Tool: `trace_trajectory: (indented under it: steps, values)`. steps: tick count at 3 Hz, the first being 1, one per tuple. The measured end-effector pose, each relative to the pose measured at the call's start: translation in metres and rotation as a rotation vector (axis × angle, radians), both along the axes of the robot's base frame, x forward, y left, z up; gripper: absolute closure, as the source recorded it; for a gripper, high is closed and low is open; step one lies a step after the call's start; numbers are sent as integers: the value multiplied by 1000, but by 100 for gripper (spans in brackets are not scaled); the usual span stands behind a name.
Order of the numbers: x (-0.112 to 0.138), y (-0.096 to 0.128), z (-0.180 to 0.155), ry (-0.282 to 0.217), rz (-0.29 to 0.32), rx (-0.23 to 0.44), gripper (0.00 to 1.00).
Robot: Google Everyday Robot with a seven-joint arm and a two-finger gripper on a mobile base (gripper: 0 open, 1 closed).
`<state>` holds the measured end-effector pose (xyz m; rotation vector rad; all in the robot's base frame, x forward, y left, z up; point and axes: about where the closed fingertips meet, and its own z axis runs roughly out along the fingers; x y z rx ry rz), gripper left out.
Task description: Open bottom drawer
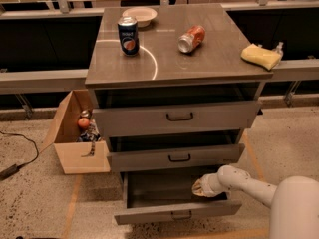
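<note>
The bottom drawer (177,212) is a slim grey metal front with a small black loop handle (181,215). It stands pulled out from the cabinet, and its dark inside shows. My gripper (198,187) is at the end of a white arm that reaches in from the lower right. It sits over the right part of the open drawer's inside, above and behind the front panel. It holds nothing that I can see.
Two more grey drawers, the middle drawer (177,157) and the top drawer (177,117), sit above. On the cabinet top are a blue can (128,36), a tipped orange can (191,38), a bowl (139,16) and a yellow sponge (261,57). An open cardboard box (77,133) stands on the floor at left.
</note>
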<state>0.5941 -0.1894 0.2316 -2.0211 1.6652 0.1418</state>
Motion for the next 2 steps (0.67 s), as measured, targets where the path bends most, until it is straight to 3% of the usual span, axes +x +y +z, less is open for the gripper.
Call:
trace_trajectory:
  steps: [2]
  values:
    - [2,2,-47,3,11,-24,100]
